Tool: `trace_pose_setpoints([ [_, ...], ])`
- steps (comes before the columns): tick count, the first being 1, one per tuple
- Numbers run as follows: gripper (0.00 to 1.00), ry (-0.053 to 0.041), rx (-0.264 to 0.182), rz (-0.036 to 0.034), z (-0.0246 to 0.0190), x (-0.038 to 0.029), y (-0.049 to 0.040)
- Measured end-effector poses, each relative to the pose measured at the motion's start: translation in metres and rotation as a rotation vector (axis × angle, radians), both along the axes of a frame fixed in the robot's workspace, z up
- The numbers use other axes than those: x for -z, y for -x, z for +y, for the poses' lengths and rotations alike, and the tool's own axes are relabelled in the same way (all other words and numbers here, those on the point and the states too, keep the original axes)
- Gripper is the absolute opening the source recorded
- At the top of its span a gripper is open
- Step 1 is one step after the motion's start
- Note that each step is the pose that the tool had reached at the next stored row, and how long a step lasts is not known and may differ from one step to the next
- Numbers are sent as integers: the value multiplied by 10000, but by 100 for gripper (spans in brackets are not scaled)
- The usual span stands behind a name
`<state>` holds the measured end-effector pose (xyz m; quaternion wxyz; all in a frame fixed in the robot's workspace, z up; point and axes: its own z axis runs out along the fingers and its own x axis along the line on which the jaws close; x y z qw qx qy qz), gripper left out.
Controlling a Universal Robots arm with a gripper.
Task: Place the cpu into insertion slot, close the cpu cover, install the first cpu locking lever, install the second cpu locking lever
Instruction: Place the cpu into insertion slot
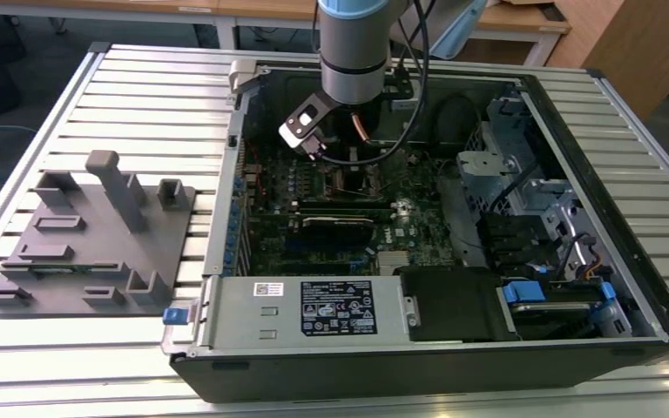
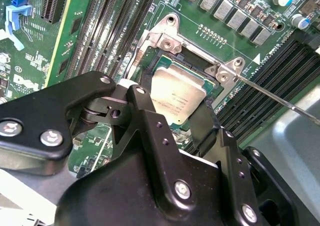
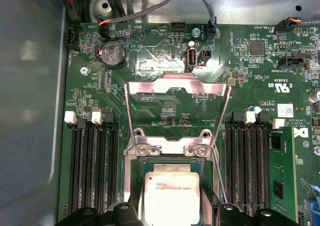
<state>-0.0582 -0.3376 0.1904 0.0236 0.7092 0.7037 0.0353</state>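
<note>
While my pincer sits down over the insertion slot, the cpu lies flat inside the slot's frame. It is a square chip with a pale silver-grey metal top and faint print across the middle.

- In the first wrist view the cpu is level and square to the slot, with the slot's dark border showing around it.
- cpu cover: a thin, bright metal frame. It stands swung back from the slot on its hinge, and the green motherboard shows through its cut-out middle. Not closed.
- locking lever: a thin steel rod, free. In the second wrist view it runs out from the slot's corner across the memory slots.
- Pincer state: black metal lies close against two opposite edges of the cpu. I cannot tell whether I am clamped on it or have let go.
- Arm pose, exterior view: my arm comes down steeply from the top of the picture into the open computer case. The pincer is low over the board, in the half of the case far from the grey labelled box.
</note>
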Motion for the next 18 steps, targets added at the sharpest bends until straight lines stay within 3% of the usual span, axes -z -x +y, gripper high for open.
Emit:
trace_pose_setpoints([
  [8,55,-18,0,-10,3,8,-2],
  [11,67,-2,0,-1,0,3,0],
  [13,67,-2,1,-1,0,2,0],
  [18,67,-1,1,-1,0,-61,0],
])
